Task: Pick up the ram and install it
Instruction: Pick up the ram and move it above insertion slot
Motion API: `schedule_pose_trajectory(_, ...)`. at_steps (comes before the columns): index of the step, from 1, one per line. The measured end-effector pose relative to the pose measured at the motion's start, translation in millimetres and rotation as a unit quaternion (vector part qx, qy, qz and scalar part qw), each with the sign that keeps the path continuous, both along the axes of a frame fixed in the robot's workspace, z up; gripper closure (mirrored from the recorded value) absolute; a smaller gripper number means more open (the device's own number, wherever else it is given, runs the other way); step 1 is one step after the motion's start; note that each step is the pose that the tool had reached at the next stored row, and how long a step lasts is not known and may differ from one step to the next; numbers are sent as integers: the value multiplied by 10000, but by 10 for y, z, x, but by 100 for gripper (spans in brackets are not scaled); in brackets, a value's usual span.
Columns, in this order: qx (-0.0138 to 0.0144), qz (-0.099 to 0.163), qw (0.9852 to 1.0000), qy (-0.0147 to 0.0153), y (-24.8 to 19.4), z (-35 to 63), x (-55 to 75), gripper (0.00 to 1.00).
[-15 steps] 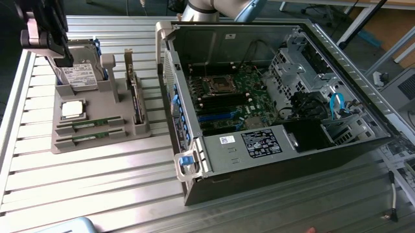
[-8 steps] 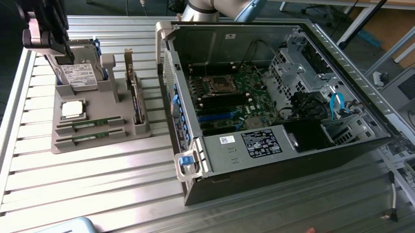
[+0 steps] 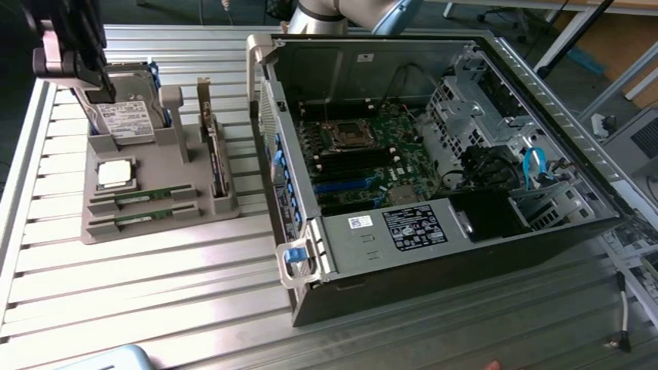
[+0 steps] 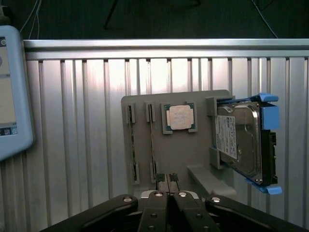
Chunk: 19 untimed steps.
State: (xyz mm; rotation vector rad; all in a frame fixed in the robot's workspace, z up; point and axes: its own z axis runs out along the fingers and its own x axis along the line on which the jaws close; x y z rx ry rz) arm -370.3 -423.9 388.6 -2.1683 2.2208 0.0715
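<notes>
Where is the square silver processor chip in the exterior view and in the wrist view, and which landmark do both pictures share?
Exterior view: the processor chip lies on the grey holder, at the exterior view's left, between the hard drive and the two ram sticks.
Wrist view: the processor chip sits on the same holder, between the hard drive and the ram sticks.
Shared landmark: the hard drive with blue rails.
</notes>
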Motion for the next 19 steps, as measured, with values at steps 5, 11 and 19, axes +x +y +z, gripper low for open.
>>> schedule_pose_trajectory(5, 0, 0, 10000, 0, 0, -1, -11, 90)
schedule_pose_trajectory(11, 0, 0, 10000, 2, 3, -2, -62, 90)
schedule_pose_trajectory(19, 0, 0, 10000, 18, 4, -2, -69, 90)
